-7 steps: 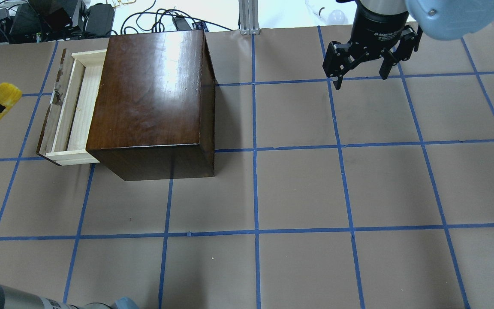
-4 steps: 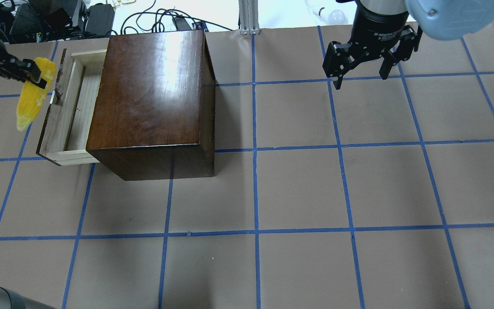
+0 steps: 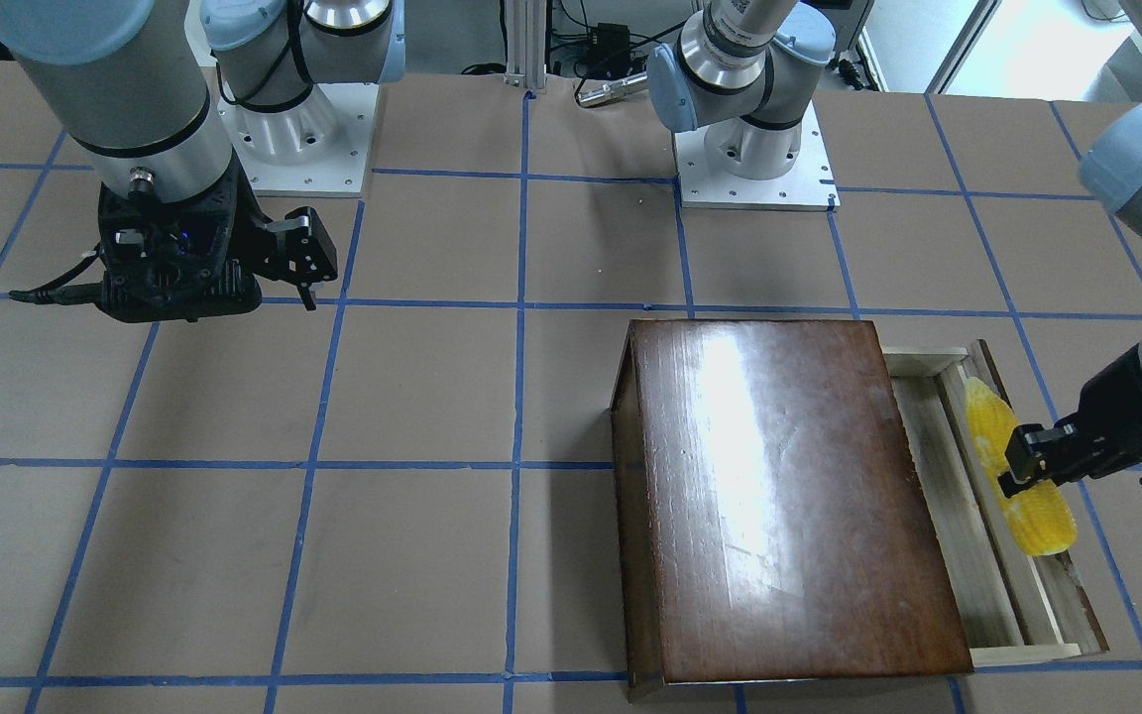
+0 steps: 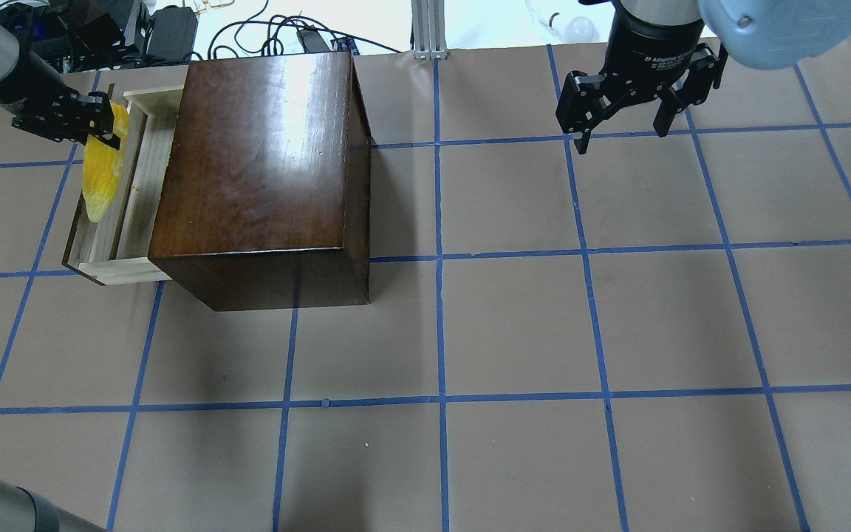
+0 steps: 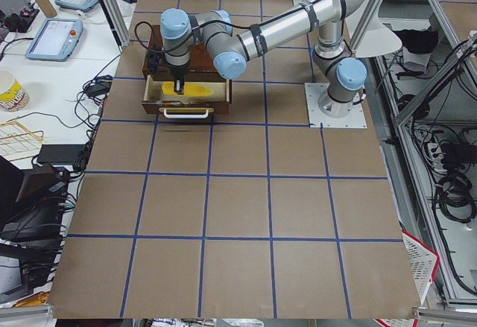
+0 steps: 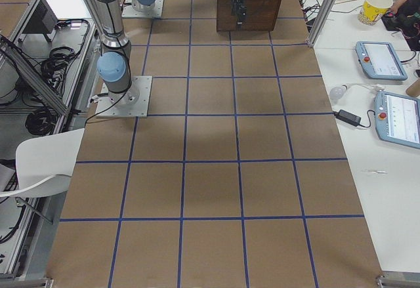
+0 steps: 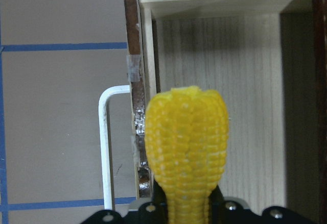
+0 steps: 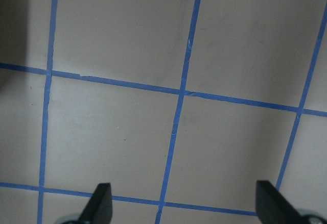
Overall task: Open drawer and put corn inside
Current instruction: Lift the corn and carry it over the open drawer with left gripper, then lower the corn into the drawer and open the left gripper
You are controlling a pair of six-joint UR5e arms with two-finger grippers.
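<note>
Fingers [image 4: 97,118] of the left gripper [image 4: 104,127], upper left of the overhead frame: closed across the girth of the corn [image 4: 100,181], nearer one end, the longer part projecting toward the frame's lower edge. Corn: bright yellow cob, bumpy kernels, held lengthwise along the drawer [image 4: 124,267] and over its front side, just inside the dark front panel [image 4: 73,247]; whether it touches the pale floor cannot be told. Handling, as judged: light for its size, firm enough not to sag from an off-centre hold, rounded and so liable to pivot or roll between two flat pads; kernel texture should resist slipping. Best hold is across the thickest part near the middle, not at the tapered tip. Drawer: pulled out at the left of the wooden box [image 4: 263,162], shallow and narrow, judged to take the cob only when laid along it; white handle [image 7: 104,147] on the outer face, at the left of the left wrist frame. A low release, shifted slightly toward the box, looks advisable, since the cob could roll over the front rail. Table [image 4: 514,318]: brown paper with a blue tape grid, centre of frame. Right gripper [image 4: 623,137], upper right: jaws spread wide, holding nothing, well apart from the box.
</note>
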